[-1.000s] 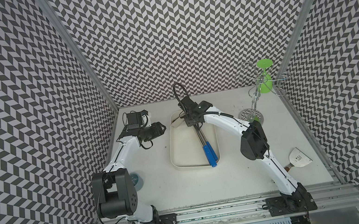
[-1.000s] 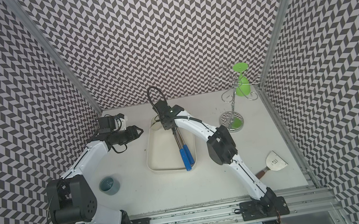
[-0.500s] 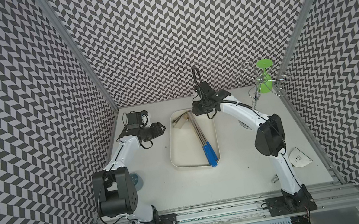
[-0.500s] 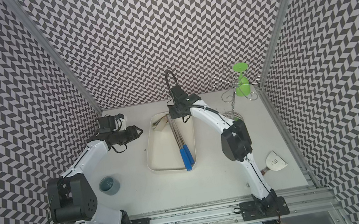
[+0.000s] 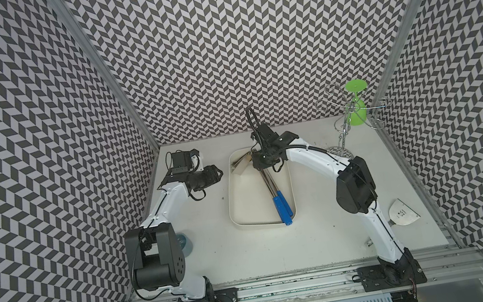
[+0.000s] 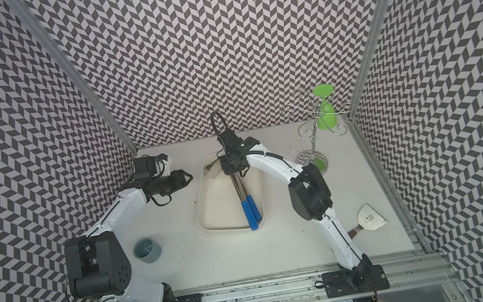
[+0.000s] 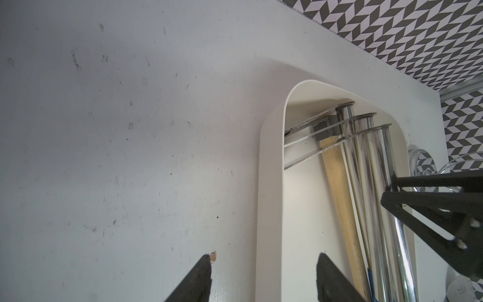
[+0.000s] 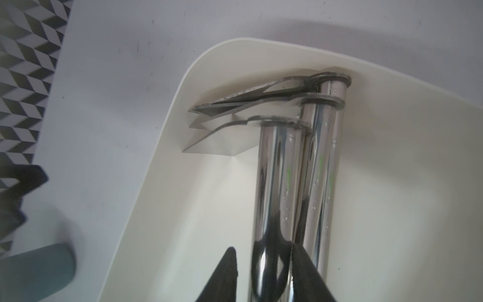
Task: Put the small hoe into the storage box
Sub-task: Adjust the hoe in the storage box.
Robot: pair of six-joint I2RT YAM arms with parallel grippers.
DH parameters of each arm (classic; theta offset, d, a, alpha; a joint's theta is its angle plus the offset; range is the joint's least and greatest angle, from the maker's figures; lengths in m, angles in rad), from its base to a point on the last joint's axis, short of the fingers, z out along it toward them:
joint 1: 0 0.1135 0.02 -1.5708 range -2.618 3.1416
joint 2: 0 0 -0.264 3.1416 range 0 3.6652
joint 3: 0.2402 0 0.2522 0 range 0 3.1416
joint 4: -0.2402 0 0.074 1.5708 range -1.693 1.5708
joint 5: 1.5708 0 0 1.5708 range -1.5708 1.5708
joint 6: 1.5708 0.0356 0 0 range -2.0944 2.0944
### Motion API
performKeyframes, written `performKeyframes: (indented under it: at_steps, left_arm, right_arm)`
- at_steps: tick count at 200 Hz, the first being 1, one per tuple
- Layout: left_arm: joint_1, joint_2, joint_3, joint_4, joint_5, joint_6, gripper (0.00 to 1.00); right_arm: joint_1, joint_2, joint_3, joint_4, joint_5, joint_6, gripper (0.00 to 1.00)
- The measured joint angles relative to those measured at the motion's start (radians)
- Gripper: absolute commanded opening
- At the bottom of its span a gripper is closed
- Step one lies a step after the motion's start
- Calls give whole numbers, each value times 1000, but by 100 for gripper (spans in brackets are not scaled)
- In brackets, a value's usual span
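The storage box [image 5: 230,199] [image 6: 199,211] is a cream tub in mid-table. Three small hoes [image 5: 283,206] [image 6: 251,209] lie side by side in it, blades at the far end; all have chrome shafts, and blue grips show at the near end. My right gripper [image 5: 263,163] [image 8: 264,251] hangs over the far end. Its jaws stand narrowly apart around the uppermost chrome shaft [image 8: 277,183], with a small gap on one side. My left gripper [image 5: 219,173] [image 7: 265,255] is open and holds nothing. It sits just left of the box's far-left corner [image 7: 269,183].
A wire rack [image 5: 341,129] holding a green glass [image 5: 356,104] stands at the back right. A metal scraper [image 5: 402,213] lies near the right edge. A teal cup [image 6: 147,250] sits front left by the left arm's base.
Half a second ago the right gripper was behind and to the right of the box's far end; now it is back over the hoes' shafts with its jaws narrower. The left arm has not moved.
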Motion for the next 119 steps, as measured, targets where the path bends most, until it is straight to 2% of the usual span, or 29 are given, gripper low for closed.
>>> performKeyframes:
  at_steps: [59,119]
  left_arm:
    - [0,0,0,0,0,1,64]
    - [0,9,2,0,0,1,64]
  right_arm:
    - [14,47,77,-26,45,8,12]
    - [19,101,165,-47,89,18,11]
